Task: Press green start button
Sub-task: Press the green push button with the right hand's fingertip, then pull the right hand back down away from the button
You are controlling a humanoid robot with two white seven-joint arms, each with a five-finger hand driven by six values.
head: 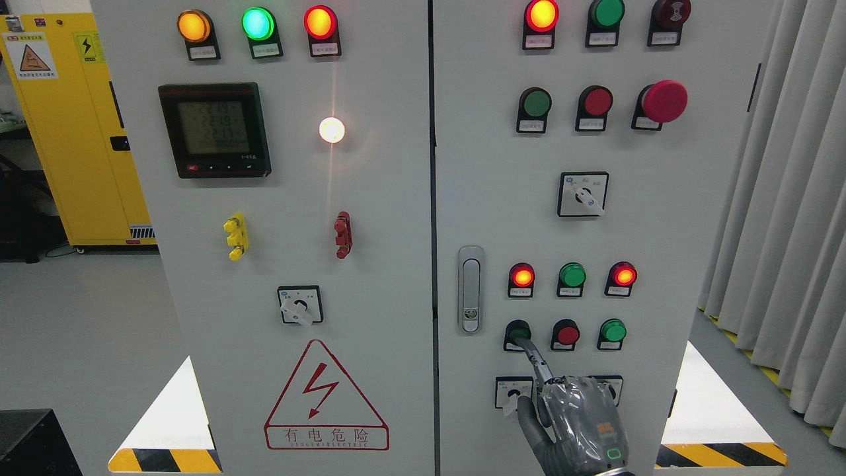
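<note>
On the right door of the grey control cabinet (489, 198), a low row holds a green button (517, 330), a red button (566, 334) and another green button (613, 330). My right hand (578, 423) comes up from the bottom edge. Its index finger (532, 357) is stretched out with the tip on the left green button, partly covering it. The other fingers are curled and hold nothing. The hand hides part of the rotary switches (512, 391) below the row. My left hand is out of view.
Above the row are lit red lamps (522, 276) (624, 275) and a green lamp (572, 275). A door handle (470, 289) is left of the buttons. A red mushroom button (664, 101) sits higher up. A yellow cabinet (73, 132) stands at left, curtains (786, 198) at right.
</note>
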